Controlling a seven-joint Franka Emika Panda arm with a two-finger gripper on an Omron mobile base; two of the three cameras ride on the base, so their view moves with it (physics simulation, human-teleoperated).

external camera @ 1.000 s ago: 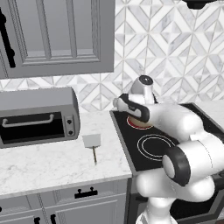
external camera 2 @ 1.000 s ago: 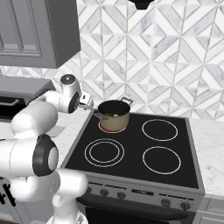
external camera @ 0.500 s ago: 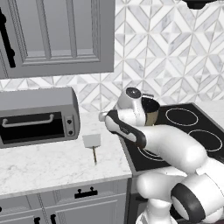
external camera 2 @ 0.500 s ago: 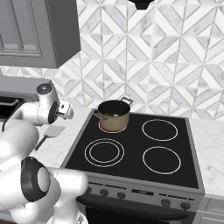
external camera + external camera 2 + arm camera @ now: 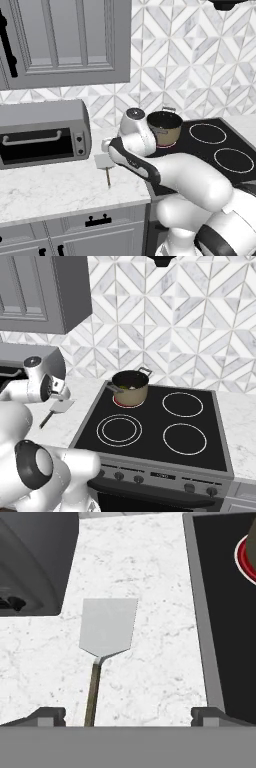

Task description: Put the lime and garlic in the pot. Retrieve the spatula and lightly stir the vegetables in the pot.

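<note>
The spatula (image 5: 108,627) lies flat on the marble counter, pale square blade away from me and dark handle (image 5: 92,694) running back between my fingers. My gripper (image 5: 128,717) hangs open just above it, one fingertip on each side of the handle and nothing held. From the right base view the gripper (image 5: 61,397) hovers over the spatula (image 5: 62,406), left of the stove. The tan pot (image 5: 131,387) stands on the rear left burner, and a yellow-green speck inside it looks like the lime (image 5: 131,388). The garlic is hidden. The pot (image 5: 164,127) also appears behind my arm.
A grey toaster oven (image 5: 40,132) stands on the counter left of the spatula, close to the hand (image 5: 30,557). The black stove top (image 5: 150,428) edges the counter on the right (image 5: 225,622). Wall cabinets (image 5: 65,40) hang overhead.
The arm has swung left from over the pot to above the spatula on the counter. The gripper stayed open throughout.
</note>
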